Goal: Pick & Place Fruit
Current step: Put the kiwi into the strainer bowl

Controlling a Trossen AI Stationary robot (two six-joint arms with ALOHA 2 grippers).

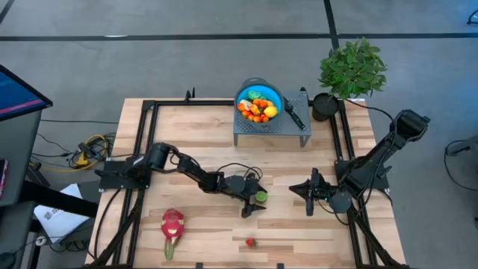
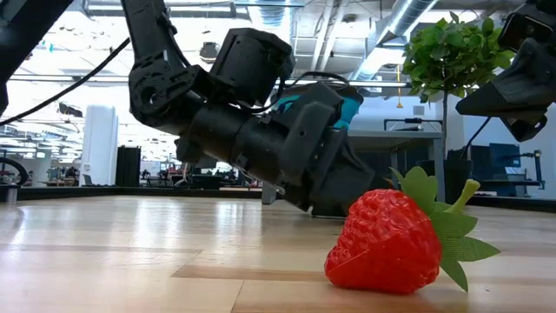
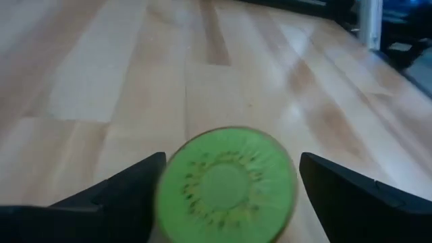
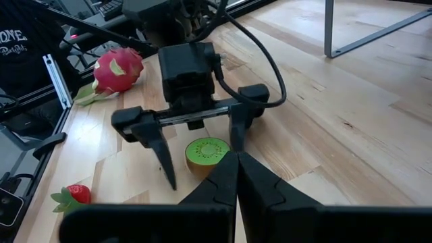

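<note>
A green kiwi half point(image 3: 226, 185) stands on the table with its cut face toward my left wrist camera. It sits between the two fingers of my open left gripper point(image 4: 202, 169), near the table's middle point(image 1: 254, 203). My right gripper point(image 4: 236, 172) is shut and empty, a short way to the kiwi's right point(image 1: 310, 194). A pink dragon fruit point(image 1: 172, 224) lies at the near left. A red strawberry point(image 1: 250, 242) lies on its side near the front edge. The blue bowl point(image 1: 278, 96) at the far side holds several small fruits. My left gripper stands level over the table with a finger on either side of the kiwi half. One finger point(image 3: 135, 192) stands right up against the kiwi's side point(image 3: 165, 196); I cannot tell whether it touches. The other finger point(image 3: 351, 196) is clear of it.
The bowl stands on a grey perforated stand point(image 1: 246, 128), with a black-handled knife point(image 1: 293, 112) beside it. A potted plant point(image 1: 351, 67) stands at the far right corner. A black frame point(image 1: 142, 142) runs round the table. Bare wood lies between the dragon fruit and the strawberry.
</note>
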